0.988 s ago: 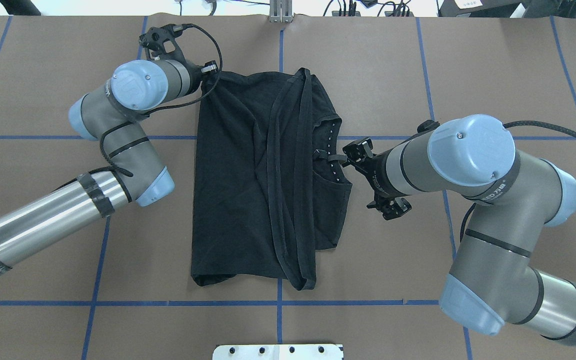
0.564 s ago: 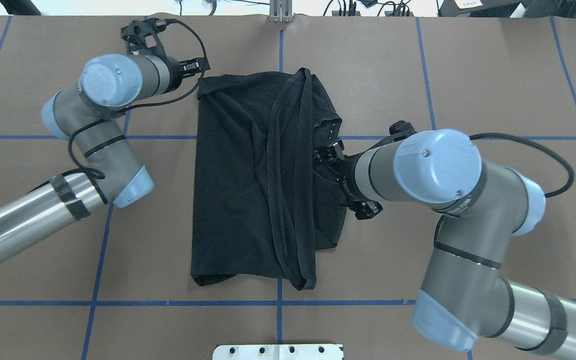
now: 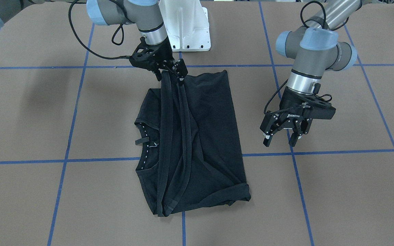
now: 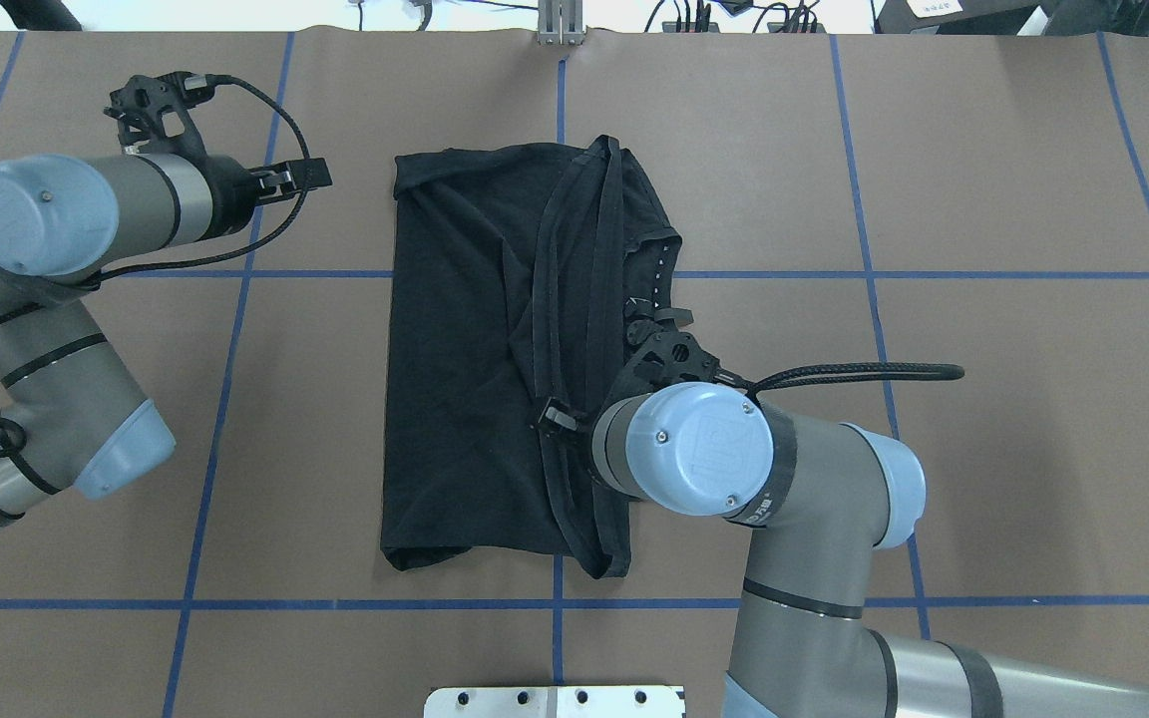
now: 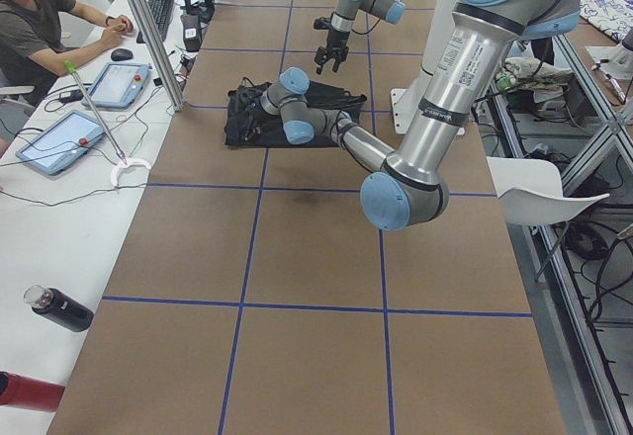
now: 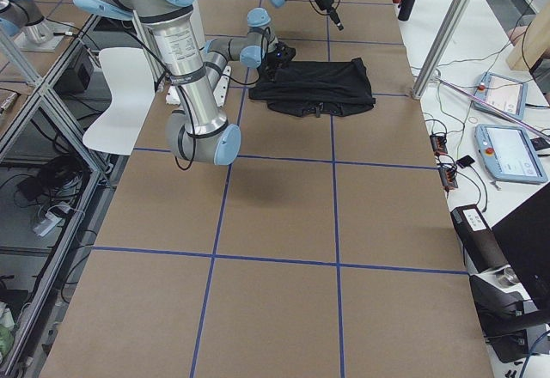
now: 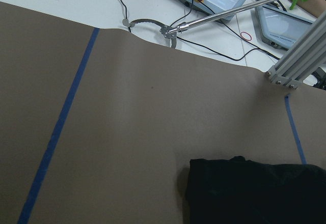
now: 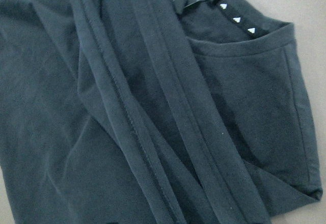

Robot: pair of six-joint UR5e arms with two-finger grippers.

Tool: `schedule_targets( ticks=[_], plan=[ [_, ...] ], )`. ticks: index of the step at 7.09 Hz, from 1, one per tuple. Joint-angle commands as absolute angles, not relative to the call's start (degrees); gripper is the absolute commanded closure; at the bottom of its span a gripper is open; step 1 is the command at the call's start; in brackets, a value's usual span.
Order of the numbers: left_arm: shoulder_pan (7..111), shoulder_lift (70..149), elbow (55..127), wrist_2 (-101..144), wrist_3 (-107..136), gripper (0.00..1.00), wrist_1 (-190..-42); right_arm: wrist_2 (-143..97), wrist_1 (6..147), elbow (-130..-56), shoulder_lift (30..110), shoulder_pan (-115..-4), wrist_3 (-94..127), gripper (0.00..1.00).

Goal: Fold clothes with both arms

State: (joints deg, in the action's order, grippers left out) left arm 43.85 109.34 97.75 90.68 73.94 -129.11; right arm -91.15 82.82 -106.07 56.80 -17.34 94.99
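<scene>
Mid-table, partly folded: the shirt (image 4: 465,349). At its long folded bands, in the half nearer the robot: the right gripper (image 3: 171,76), open, not clamped. Off to the left, clear of the cloth: the left gripper (image 3: 281,138), jaws spread, empty.

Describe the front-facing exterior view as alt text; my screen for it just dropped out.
The right gripper, at upper centre, is open above folded bands of a black T-shirt on the brown table. The rest lies roughly folded at centre. The left gripper hangs open on the view's right, apart from the shirt.
</scene>
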Motion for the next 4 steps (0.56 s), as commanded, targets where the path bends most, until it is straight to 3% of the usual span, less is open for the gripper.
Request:
schedule_targets(
  ticks=[1,2,4],
  plan=[
    [43.9,108.3,98.7,90.8,74.2,0.0,-129.0,-91.1,83.7,-104.9,56.0,-14.7,68.9,0.46],
    [43.9,108.0,98.4,90.8,74.4,0.0,-129.0,-90.5,84.1,-103.8,55.4,-14.2,62.9,0.55],
    [43.9,107.9,98.3,90.8,74.5,0.0,-129.0,-86.9,88.2,-102.4,54.0,-12.3,57.0,0.55]
  ],
)
